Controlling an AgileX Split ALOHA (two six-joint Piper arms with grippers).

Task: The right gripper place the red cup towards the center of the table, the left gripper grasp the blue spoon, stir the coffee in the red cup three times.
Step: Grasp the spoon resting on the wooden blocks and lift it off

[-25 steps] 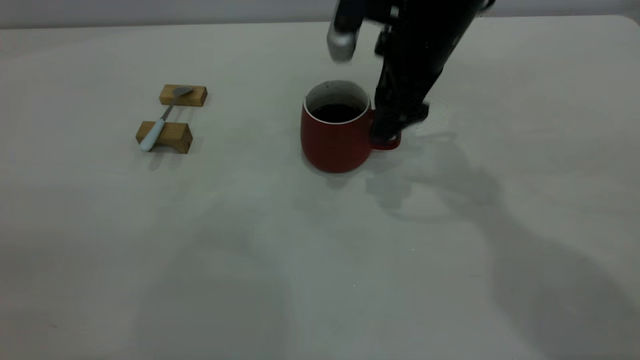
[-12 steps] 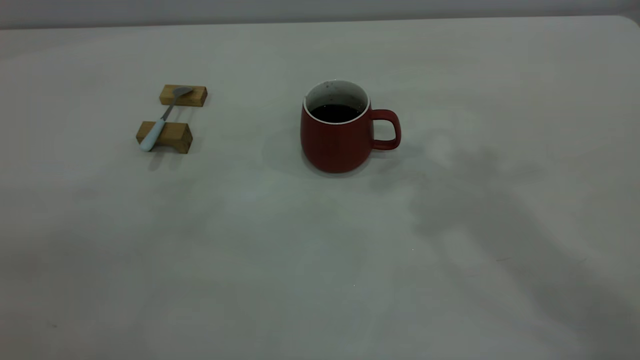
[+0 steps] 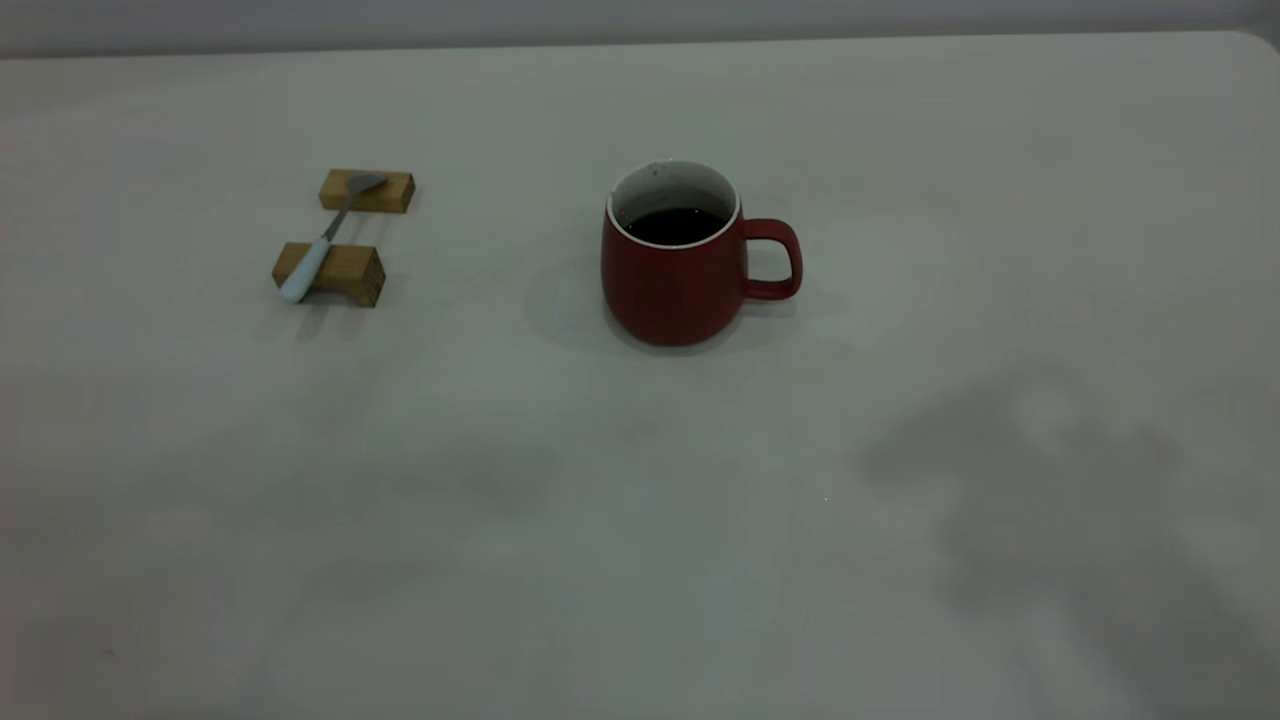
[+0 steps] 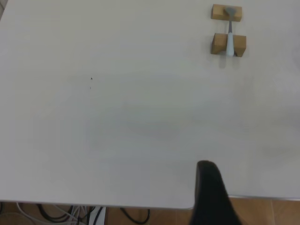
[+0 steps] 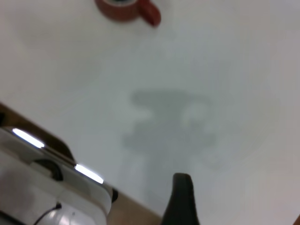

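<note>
Pale-blue-handled slim metal blue spoon (image 3: pixel 322 243) merely bridges two tan wooden blocks (image 3: pixel 345 232), so a clumsy left gripper (image 4: pixel 212 196), jaw state untellable, could knock it off.

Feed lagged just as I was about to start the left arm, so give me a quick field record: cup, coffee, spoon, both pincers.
red cup: upright mid-table, handle toward the right arm's side
coffee: dark, well below rim
blue spoon: bridging two wooden blocks, untouched
left pincer: near table edge, far from spoon
right pincer: far from cup, holding nothing
table: pale
</note>
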